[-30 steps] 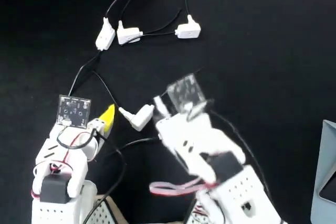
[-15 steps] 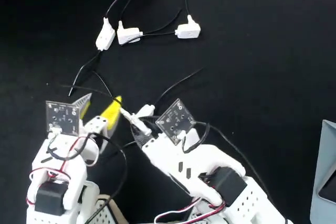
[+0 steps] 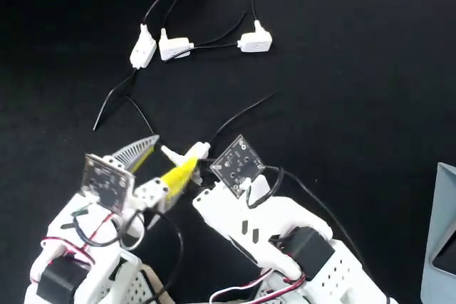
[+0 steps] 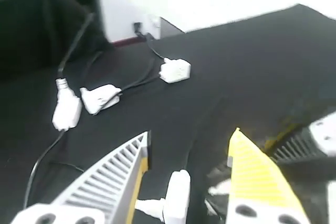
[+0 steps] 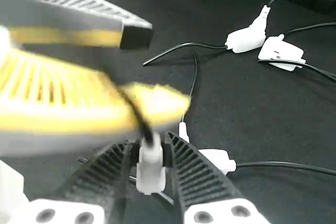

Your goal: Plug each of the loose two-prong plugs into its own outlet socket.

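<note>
1. The right tool (image 5: 150, 145) was pressed together on a white plug (image 5: 150, 169), which stood between its two black fingers (image 5: 194, 177). A black cable (image 5: 142, 124) ran out of the far end of this plug.
2. This tool was well above the black counter (image 3: 356, 105), on the near side and a little left of the middle.
3. The left tool (image 4: 190, 136) was spread wide, with a grey finger (image 4: 105, 182) on the left and a yellow finger (image 4: 257, 177) on the right. It pinched nothing.
4. A second white plug (image 4: 176, 203) lay on the counter between these two fingers, just beside the right tool.
5. Three white pieces on black cables lay in a row on the far side, well apart from both tools: the left connector (image 3: 142, 46), the middle connector (image 3: 174, 48) close to it, and the right connector (image 3: 255, 40).
6. A grey box (image 3: 442, 233) stood at the right edge of the counter.
</note>
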Tool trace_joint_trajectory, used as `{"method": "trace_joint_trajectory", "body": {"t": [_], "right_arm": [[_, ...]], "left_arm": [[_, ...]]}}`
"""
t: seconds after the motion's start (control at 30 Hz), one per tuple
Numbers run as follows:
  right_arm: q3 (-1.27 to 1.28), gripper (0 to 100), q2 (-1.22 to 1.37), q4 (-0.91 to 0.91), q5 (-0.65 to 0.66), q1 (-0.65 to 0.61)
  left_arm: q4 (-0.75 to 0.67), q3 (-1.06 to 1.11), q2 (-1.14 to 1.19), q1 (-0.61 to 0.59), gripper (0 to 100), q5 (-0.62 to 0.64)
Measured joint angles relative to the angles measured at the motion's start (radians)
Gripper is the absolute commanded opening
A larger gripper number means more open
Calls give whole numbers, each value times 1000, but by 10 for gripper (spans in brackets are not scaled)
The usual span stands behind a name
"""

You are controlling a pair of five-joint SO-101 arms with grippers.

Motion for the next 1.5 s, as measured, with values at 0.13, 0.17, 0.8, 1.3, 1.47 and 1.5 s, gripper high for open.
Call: {"method": "trace_joint_trajectory", "body": {"t": [0.13, 0.17, 0.8, 1.3, 1.47, 1.5], "right_arm": [[0, 11, 0, 0, 0, 2], [0, 11, 0, 2, 0, 14], [0, 11, 344, 43, 75, 407], [12, 11, 575, -123, 72, 499], [31, 11, 578, -124, 72, 497], [31, 11, 580, -124, 72, 497]], "left_arm": [[46, -8, 0, 41, 248, -58], [49, -8, 0, 44, 248, -64], [86, 68, 2, -354, 248, 63], [-6, 184, 0, -440, 248, 68], [-6, 186, 0, -440, 248, 68], [-6, 186, 0, -440, 248, 68]]}}
